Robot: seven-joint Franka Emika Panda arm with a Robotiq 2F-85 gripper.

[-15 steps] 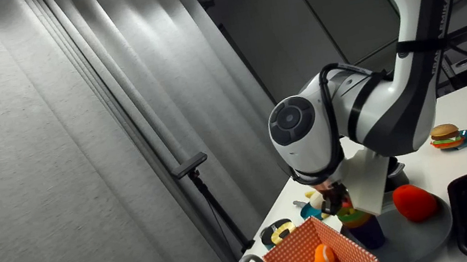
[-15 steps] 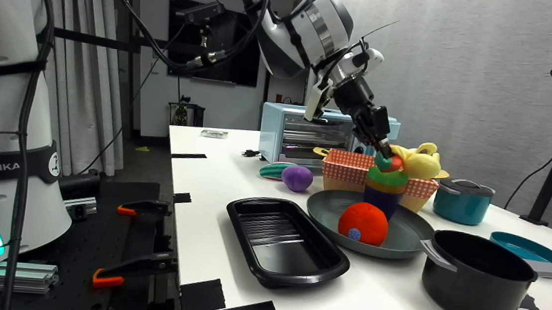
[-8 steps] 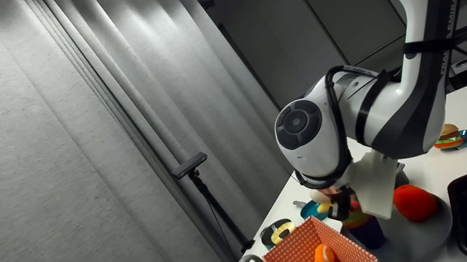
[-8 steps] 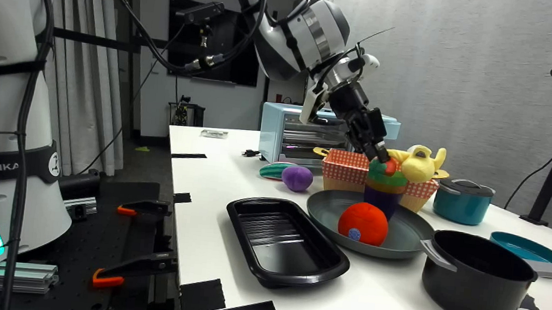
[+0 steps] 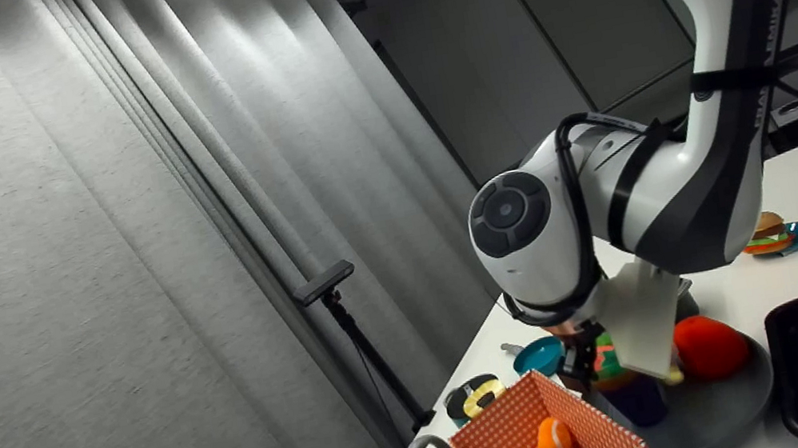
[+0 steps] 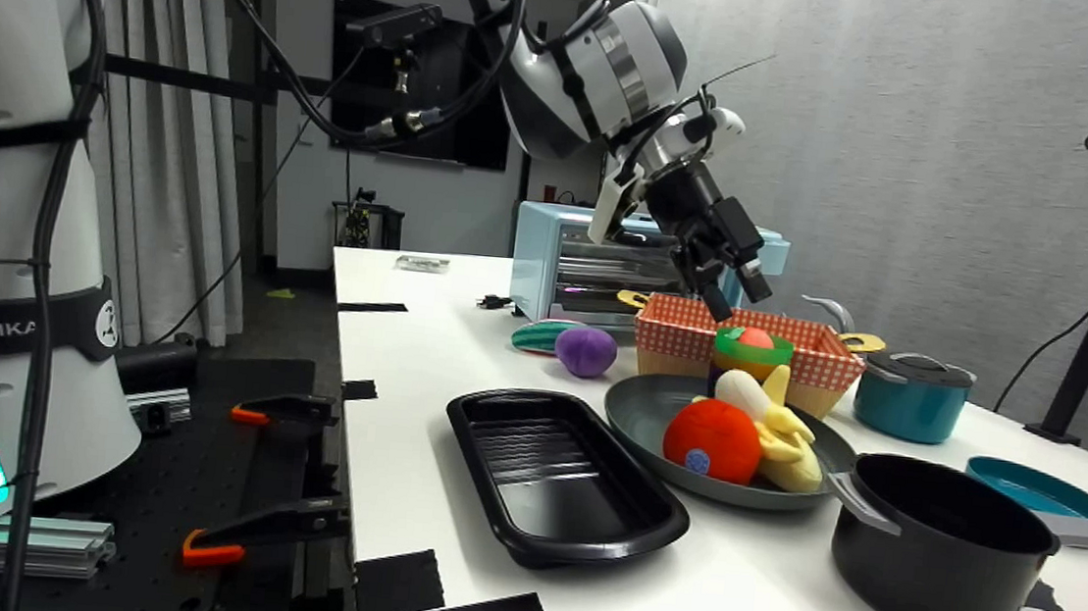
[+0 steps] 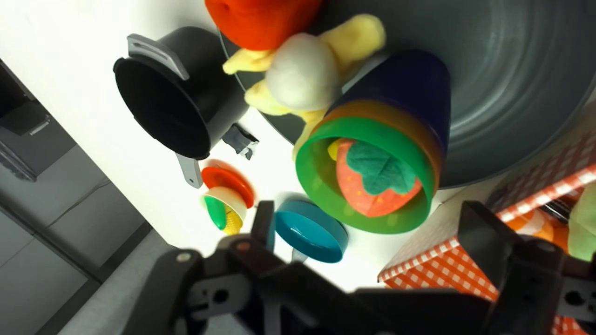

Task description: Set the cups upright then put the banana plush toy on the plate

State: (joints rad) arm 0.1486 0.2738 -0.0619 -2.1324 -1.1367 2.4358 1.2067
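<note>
in an exterior view: white table (image 6: pixel 775 592) is backed by gray curtain (image 6: pixel 914 131), oven (image 6: pixel 587 262) is set at far end | banana plush toy (image 6: pixel 782 429) is laid in gray pan (image 6: pixel 643 415), right of red plush (image 6: pixel 711 440) | gripper (image 6: pixel 737 295) is spread wide, nothing held

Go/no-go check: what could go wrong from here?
The banana plush toy lies in the gray pan, which serves as the plate: it is already placed. It lies between the red plush and cup stack: reaching in, the open fingers might tip the stack or catch the red plush.
</note>
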